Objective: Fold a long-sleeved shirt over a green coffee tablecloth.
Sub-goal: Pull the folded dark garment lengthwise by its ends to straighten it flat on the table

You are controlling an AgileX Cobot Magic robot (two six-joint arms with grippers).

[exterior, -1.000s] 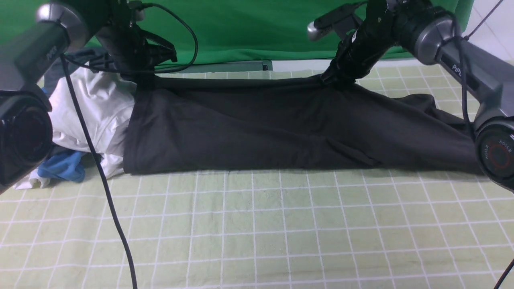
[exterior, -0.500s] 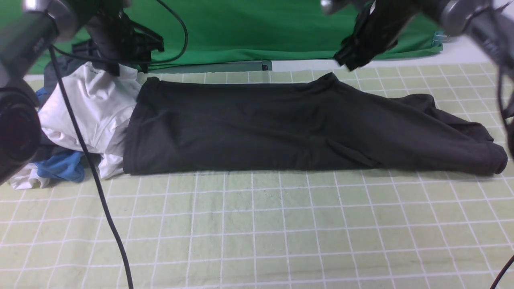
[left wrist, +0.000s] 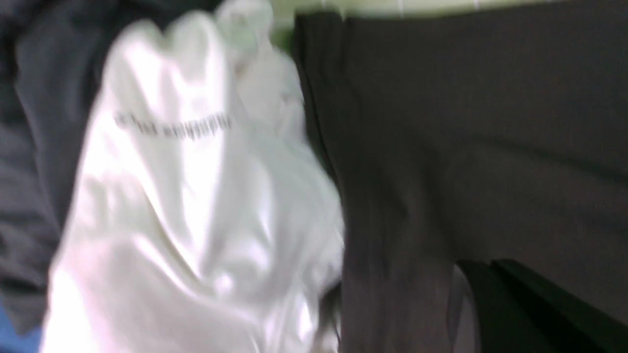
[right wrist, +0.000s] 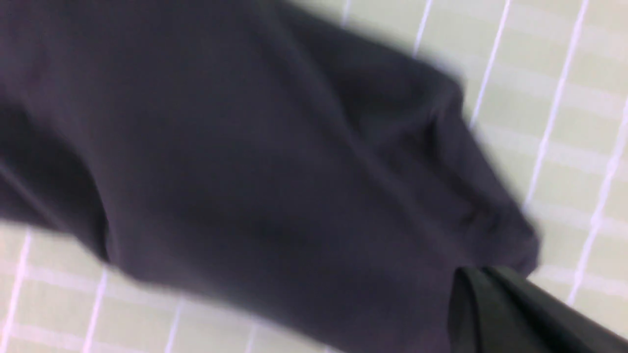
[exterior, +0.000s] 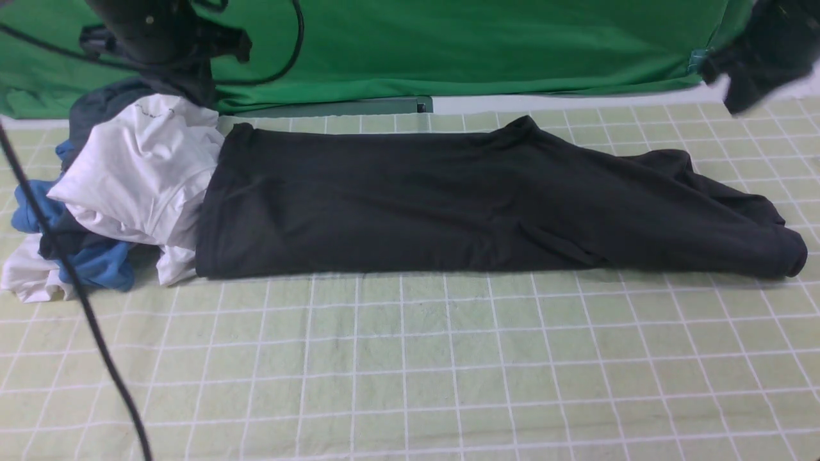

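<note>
Front view showed the long-sleeved shirt [exterior: 448,198] banded across the green coffee tablecloth [exterior: 410,358], one end touching the white garment [exterior: 147,173]. Left gripper [exterior: 189,86] and right gripper [exterior: 746,77] were closed, empty. Risk: a left-end grasp could snag that garment.

Count:
- 1 long-sleeved shirt [exterior: 448,198], black.
- 1 green coffee tablecloth [exterior: 410,371], white grid.
- 1 plain green backdrop [exterior: 480,45], far side.
- Left pile:
  - 1 big white garment [exterior: 141,173].
  - 1 dark grey garment [exterior: 96,112].
  - 2 blue patches [exterior: 96,269]; can't tell if that's 1 garment or 2.
  - 1 small white bit [exterior: 25,282] at near left, possibly the same white piece.
- 2 arms: left arm [exterior: 154,32], right arm [exterior: 762,51].
- 2 black cable runs [exterior: 83,307], both on the left.
</note>
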